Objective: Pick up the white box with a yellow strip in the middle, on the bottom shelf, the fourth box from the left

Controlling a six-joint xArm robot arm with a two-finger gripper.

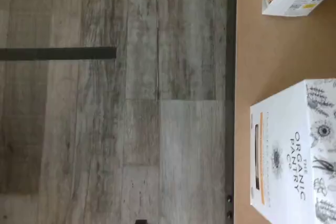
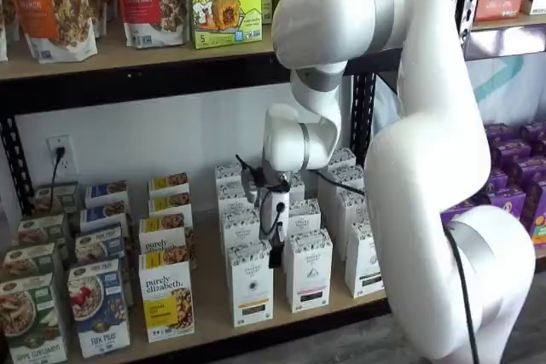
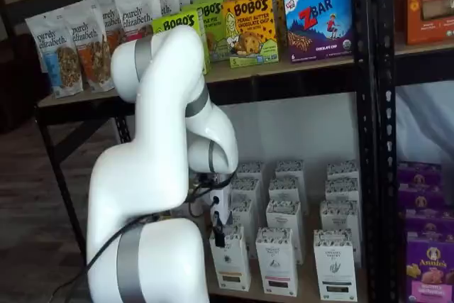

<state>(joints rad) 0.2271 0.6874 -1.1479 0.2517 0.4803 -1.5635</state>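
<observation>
The robot's hand (image 2: 277, 253) is hanging with its black fingers spread wide and empty, out in front of the front row of cartons. The tall white carton with the yellow-gold band (image 2: 250, 283) is standing untouched at the front of the light tan wooden bottom shelf (image 2: 213, 317), so lowering, gripping and lifting are all remaining.

White arm bent down, pincer (image 2: 277, 255) open, empty.

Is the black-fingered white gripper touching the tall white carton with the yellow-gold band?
Cannot tell: in both shelf views the gripper overlaps the white carton; no gap or contact shows plainly.
</observation>
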